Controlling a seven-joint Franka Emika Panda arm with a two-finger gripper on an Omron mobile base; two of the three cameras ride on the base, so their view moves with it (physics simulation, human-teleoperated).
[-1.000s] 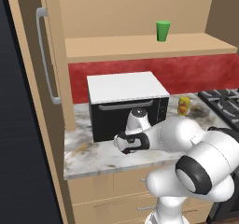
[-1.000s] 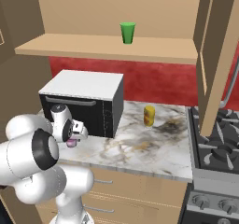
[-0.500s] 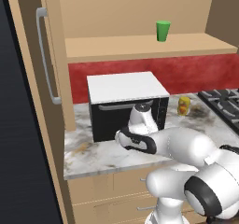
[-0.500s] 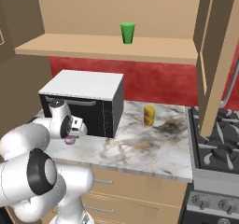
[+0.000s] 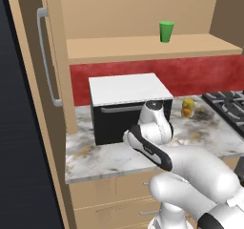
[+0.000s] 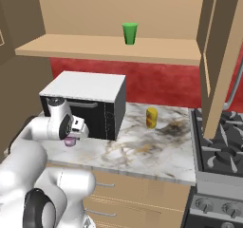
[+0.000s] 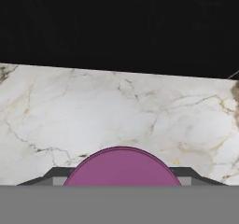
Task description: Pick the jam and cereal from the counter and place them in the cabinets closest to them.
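Your hand (image 6: 76,129) sits low over the bench (image 6: 156,151), in front of the microwave (image 6: 88,91), near the bench's front edge toward its left end. In the right base view the jam (image 6: 70,141) hangs from the hand just off the marble, purple and squat. In the hand view the jar's rounded magenta top fills the lower middle, with a dark finger (image 7: 49,177) showing on each side of it. The jaws hold the jar.

In the left base view the arm's wrist covers the spot in front of the microwave's dark door, so the jar is hidden there.

Other things on the bench: a yellowish stacked round item (image 6: 151,118) toward the back right, near the stove (image 6: 220,151), which adjoins the bench's right end. It stands well apart from the jar.

Above the microwave, the open wall cabinet's wooden shelf (image 6: 156,56) carries a green cup (image 6: 129,33), upright, near the shelf's middle. A cabinet door (image 6: 220,56) hangs open at the right; another, with a grey bar handle (image 5: 47,56), stands open at the left.
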